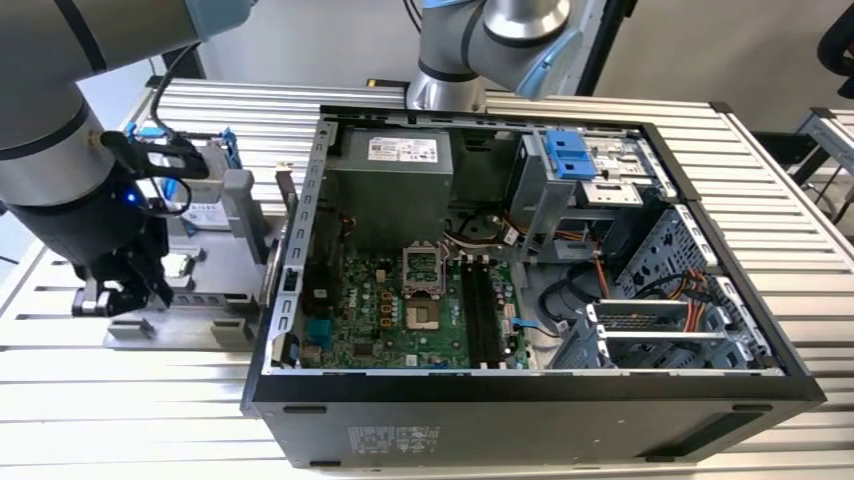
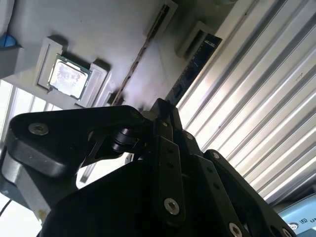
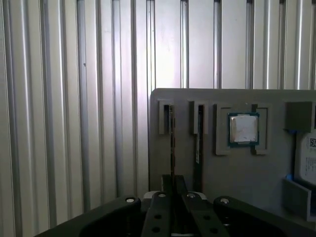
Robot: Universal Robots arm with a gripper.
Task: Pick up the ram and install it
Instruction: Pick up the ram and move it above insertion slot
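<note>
Jaws drawn close together, with a gap barely wider than a board between them, and they seem to pinch one end of the ram (image 3: pixel 171 143). It is held on edge just above the grey holder (image 3: pixel 247 182), near the empty slot farthest from the processor chip (image 3: pixel 243 129). A second stick (image 3: pixel 199 143) stands in the next slot, just beside it. The holder rests on the ribbed desk (image 3: pixel 74 98), at the exterior view's left of the open computer case (image 1: pixel 534 395), well apart from the black slots (image 1: pixel 481 310) on the motherboard (image 1: pixel 387 310).

The ram should handle as a light, stiff, thin and brittle part. A hold across its two flat faces, clear of the contact edge, looks safest. Too hard a squeeze or any twist could crack it, and the smooth faces may slip.

It shows as a slim line edge-on in the first wrist view, and as a long, dark, flat strip in the second wrist view (image 2: pixel 195 66).
</note>
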